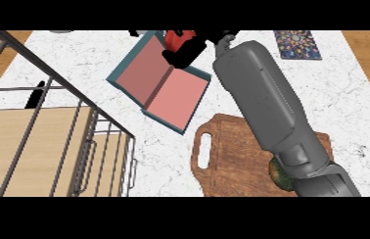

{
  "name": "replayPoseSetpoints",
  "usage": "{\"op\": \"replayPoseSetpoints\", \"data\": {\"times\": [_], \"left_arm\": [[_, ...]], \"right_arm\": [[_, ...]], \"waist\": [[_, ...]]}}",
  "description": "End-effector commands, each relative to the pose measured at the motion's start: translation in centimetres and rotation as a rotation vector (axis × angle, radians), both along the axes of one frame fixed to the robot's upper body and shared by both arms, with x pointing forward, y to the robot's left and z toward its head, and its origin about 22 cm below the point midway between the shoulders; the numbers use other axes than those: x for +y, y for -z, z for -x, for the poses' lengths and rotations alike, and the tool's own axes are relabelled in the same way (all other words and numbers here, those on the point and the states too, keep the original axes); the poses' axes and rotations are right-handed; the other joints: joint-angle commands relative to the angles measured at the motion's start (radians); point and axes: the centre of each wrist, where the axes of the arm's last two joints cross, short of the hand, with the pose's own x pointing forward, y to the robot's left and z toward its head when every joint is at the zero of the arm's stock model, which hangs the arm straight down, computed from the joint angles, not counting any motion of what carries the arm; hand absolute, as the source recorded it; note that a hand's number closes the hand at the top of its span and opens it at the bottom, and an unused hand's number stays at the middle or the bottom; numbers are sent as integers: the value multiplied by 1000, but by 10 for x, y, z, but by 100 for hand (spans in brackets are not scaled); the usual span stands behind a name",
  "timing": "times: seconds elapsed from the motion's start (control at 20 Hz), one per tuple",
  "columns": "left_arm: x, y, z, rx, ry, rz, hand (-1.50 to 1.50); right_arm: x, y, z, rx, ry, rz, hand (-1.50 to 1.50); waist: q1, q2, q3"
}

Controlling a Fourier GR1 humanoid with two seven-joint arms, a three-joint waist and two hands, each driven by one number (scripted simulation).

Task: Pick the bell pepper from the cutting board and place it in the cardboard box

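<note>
Counter (pixel 86 57): white, marbled, filling most of the view; wood-toned strips at far left and far right top corners.
Rack (pixel 72 135): dark wire frame at lower left, above pale wooden boards; thin bars slanting from the upper left corner down to the lower middle.
Right arm (pixel 264 101): grey forearm, running from the lower right edge up to the box's far end; crosses over the board's right part.
Box (pixel 162 83): teal outside, pink inside, lying open on the counter at upper centre, turned at an angle; a ridge down the middle splits it into two pink panels; near corner just short of the board's top edge.
Board (pixel 224 155): brown wood, at lower centre-right, handle slot at its left end; right side hidden under the arm; a small dark green round thing, partly covered, peeking out beside the arm near the bottom.
Mat (pixel 298 44): small patterned dark-blue square at upper right, apart from the box.
Right robot hand (pixel 184 51): black, at the box's far end, fingers curled round the pepper.
Pepper (pixel 177 37): red, mostly hidden in the hand, only its top showing; above the box's far edge, off the board.
Left robot hand: black, partly in view at the left, behind the rack's bars.
</note>
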Motion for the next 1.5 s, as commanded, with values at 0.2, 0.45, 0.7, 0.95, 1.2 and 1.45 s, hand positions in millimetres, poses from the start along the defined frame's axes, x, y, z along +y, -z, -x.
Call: {"op": "replayPoseSetpoints", "data": {"times": [0.2, 0.45, 0.7, 0.95, 1.2, 1.45], "left_arm": [[-3, -5, -6, -9, 50, 1, 0], [-15, -15, -11, -21, 61, -9, 0], [-23, -25, -33, -40, 109, -1, 0], [-34, -13, -28, -35, 113, -2, 0], [-36, -2, -27, -24, 106, -14, 0], [-30, -4, -20, -21, 87, 10, 0]], "right_arm": [[39, 16, -14, 44, 64, 19, 150], [37, 35, -21, 48, 97, 91, 150], [24, 70, -21, 222, 208, 17, -150], [21, 78, -22, 254, 208, -13, -150], [26, 68, -21, 178, 158, -136, -150], [26, 55, -24, 115, 171, -335, -150]], "waist": [[38, 6, 1], [60, 12, 1], [97, 22, 0], [113, 27, 0], [105, 28, 1], [76, 20, 2]]}}
